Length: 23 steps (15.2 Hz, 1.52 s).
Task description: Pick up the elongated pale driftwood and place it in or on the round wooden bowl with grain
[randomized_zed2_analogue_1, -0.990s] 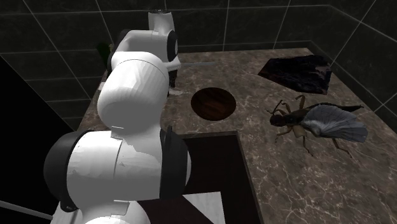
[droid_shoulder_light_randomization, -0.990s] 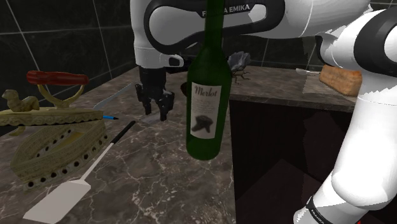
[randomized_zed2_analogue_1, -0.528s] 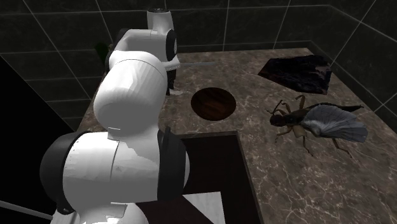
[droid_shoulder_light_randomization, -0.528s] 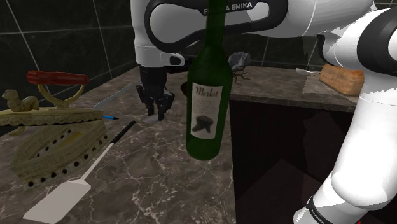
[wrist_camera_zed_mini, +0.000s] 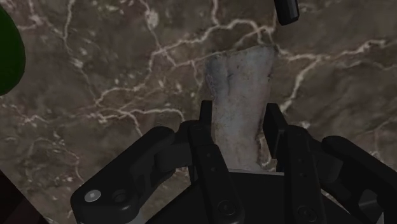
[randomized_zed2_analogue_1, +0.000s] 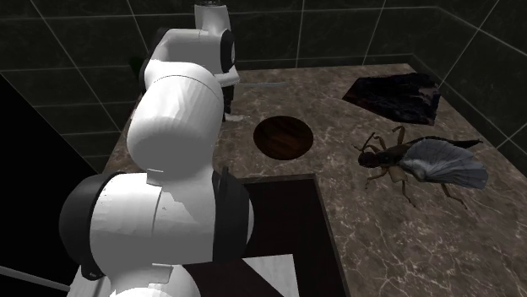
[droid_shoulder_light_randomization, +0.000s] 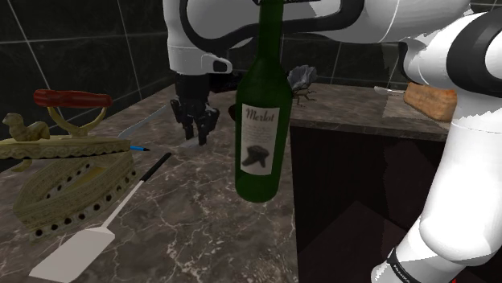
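Observation:
In the wrist view my gripper [wrist_camera_zed_mini: 240, 111] is shut on the elongated pale grey driftwood [wrist_camera_zed_mini: 242, 79]. The piece sticks out past the fingertips over the dark marble counter [wrist_camera_zed_mini: 108, 83]. Seen from the shoulder camera, the gripper [droid_shoulder_light_randomization: 195, 129] hangs just above the counter, left of a green bottle, and a pale end of the driftwood [droid_shoulder_light_randomization: 187, 144] shows under it. The round dark wooden bowl [randomized_zed2_analogue_1: 284, 136] sits on the counter in the second exterior view, to the right of the arm.
A green Merlot bottle [droid_shoulder_light_randomization: 259, 120] stands close to the gripper. A white spatula [droid_shoulder_light_randomization: 104, 221], ornate brass pieces [droid_shoulder_light_randomization: 64, 189] and a red-handled tool [droid_shoulder_light_randomization: 72, 98] lie at the shoulder view's left. A large insect [randomized_zed2_analogue_1: 422, 160] and a dark cloth [randomized_zed2_analogue_1: 395, 94] lie beyond the bowl.
The gripper has risen a little off the counter and shifted slightly toward the shoulder view's upper left, with the driftwood in it. The upper arm has swung up.

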Tool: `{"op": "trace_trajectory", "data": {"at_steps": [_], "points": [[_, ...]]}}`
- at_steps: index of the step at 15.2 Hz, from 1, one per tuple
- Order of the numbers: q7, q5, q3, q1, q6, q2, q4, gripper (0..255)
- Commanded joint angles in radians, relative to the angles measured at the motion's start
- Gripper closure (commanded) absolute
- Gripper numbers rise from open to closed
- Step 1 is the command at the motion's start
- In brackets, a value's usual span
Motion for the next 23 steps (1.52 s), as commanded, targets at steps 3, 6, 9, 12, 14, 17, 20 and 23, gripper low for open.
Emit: {"op": "trace_trajectory", "data": {"at_steps": [3, 6, 9, 12, 14, 17, 20, 23], "points": [[0.003, -0.006, 0.002, 0.010, -0.061, 0.010, 0.068, 255], [0.007, -0.014, 0.003, 0.020, -0.106, 0.021, 0.122, 255], [0.012, -0.024, 0.004, 0.032, -0.152, 0.036, 0.181, 255], [0.018, -0.037, 0.005, 0.048, -0.201, 0.055, 0.245, 255], [0.023, -0.047, 0.005, 0.061, -0.236, 0.070, 0.292, 255], [0.029, -0.063, 0.005, 0.081, -0.282, 0.092, 0.356, 255], [-0.057, 0.003, -0.007, -0.021, -0.250, -0.001, 0.251, 255], [-0.149, 0.061, -0.032, -0.103, -0.231, -0.081, 0.169, 255]]}}
